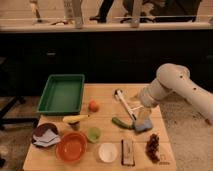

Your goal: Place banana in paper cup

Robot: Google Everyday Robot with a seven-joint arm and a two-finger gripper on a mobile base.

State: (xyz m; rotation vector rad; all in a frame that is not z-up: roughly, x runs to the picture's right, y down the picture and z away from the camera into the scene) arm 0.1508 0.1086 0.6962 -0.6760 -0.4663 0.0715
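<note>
I'm seeing the arm [192,94] stretching in from the right, elbow [172,80] raised, forearm [154,96] sloping down and leftward. The gripper [143,115] is hanging low, right of centre in my view, pointing downward, jaws standing wide apart.

Pale wooden table [102,91] set before a long run of dark cabinets [100,55], beneath a light counter edge [150,25]. Speckled grey floor [186,136] at right. Beyond the counter, dimly lit, what may be legs [105,9] of people standing.
</note>
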